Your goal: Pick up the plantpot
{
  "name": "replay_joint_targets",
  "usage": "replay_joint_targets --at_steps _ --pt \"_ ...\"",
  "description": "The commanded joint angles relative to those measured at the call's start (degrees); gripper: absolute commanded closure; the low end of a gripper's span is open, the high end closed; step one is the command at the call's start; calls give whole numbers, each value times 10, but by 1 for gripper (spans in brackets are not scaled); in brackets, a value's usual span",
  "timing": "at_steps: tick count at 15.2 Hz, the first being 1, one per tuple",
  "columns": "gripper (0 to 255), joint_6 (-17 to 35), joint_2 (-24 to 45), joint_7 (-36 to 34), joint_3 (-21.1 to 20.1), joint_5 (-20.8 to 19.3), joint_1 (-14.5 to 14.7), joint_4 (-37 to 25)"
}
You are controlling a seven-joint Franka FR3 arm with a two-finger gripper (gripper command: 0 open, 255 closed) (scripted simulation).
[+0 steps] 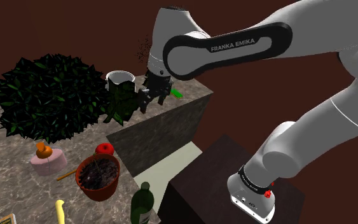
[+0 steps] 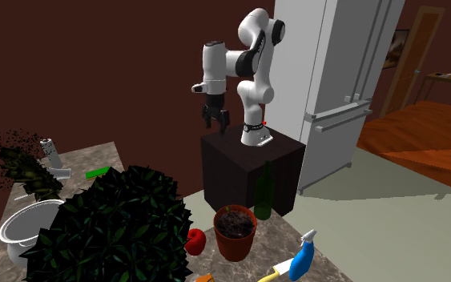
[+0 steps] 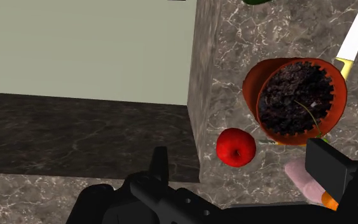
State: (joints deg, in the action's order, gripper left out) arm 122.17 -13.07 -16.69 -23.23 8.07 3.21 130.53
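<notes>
**Gripper open in the air, plantpot untouched on the counter**

The gripper [image 1: 153, 99] is held in the air above the stone-patterned counter [image 1: 18, 191]. Its two black fingers [image 3: 159, 163] are spread apart and nothing is clasped between them. The plantpot [image 1: 98, 175], a reddish-brown pot filled with dark soil, is stood upright on the counter, well apart from the gripper and lower than it. A red apple [image 1: 105, 149] is seen just beyond the pot, on the side toward the gripper. A green bottle [image 1: 142, 203] is seen near the pot, to its right in the shoulder view. A large dark-leaved bush [image 1: 47, 95] is set at the shoulder view's left, farther back than the pot. In the second exterior view the pot is shown between the bush and the dark stand [image 2: 247, 164].
</notes>
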Motion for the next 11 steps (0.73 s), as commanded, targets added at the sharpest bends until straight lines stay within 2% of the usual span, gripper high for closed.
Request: replay_joint_targets --at_steps 1,6,11 --pt "0 22 42 -25 -17 -14 2 -16" --pt "0 63 153 -91 -45 -68 15 -68" --pt "0 86 270 -158 -50 -134 47 -138"
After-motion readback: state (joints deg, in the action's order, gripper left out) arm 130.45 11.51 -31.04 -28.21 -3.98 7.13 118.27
